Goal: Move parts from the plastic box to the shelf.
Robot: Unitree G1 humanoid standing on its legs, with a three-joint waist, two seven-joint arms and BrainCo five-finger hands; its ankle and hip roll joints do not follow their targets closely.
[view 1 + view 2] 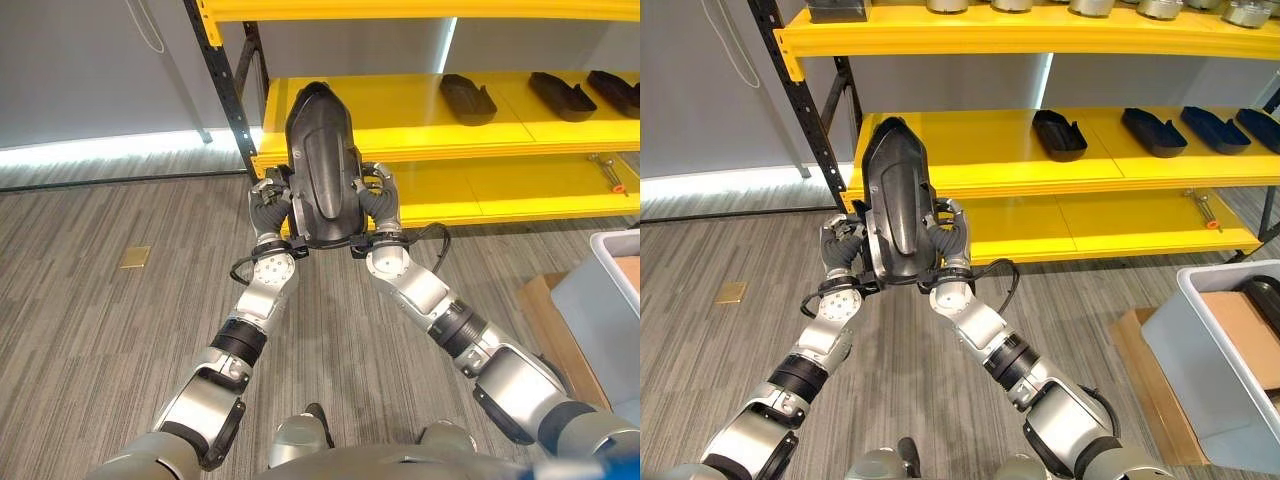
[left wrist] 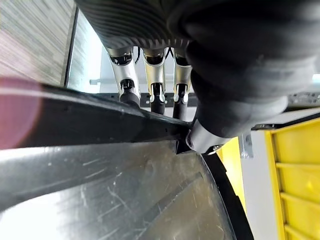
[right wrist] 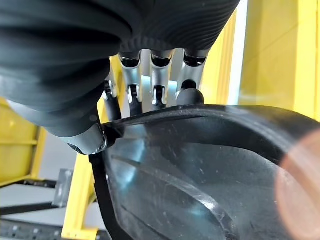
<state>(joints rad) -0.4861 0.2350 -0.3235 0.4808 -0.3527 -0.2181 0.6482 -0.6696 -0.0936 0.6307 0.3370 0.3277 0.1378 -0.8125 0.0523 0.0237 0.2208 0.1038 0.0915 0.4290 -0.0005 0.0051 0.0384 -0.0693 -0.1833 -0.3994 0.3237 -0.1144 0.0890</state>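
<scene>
A long black moulded part (image 1: 320, 165) is held up between both hands in front of the yellow shelf (image 1: 400, 120). My left hand (image 1: 268, 205) grips its left edge and my right hand (image 1: 378, 200) grips its right edge. In the wrist views the fingers (image 2: 155, 92) and fingers (image 3: 157, 90) curl over the part's rim (image 2: 100, 120), thumbs on the near side. The part's narrow end points toward the shelf's middle level. The grey plastic box (image 1: 1230, 370) stands on the floor at the far right.
Several similar black parts (image 1: 1060, 135) lie on the shelf's middle level to the right. A black upright post (image 1: 225, 85) stands at the shelf's left end. An orange-handled tool (image 1: 610, 175) lies on the lower level. Cardboard (image 1: 1150, 390) lies under the box.
</scene>
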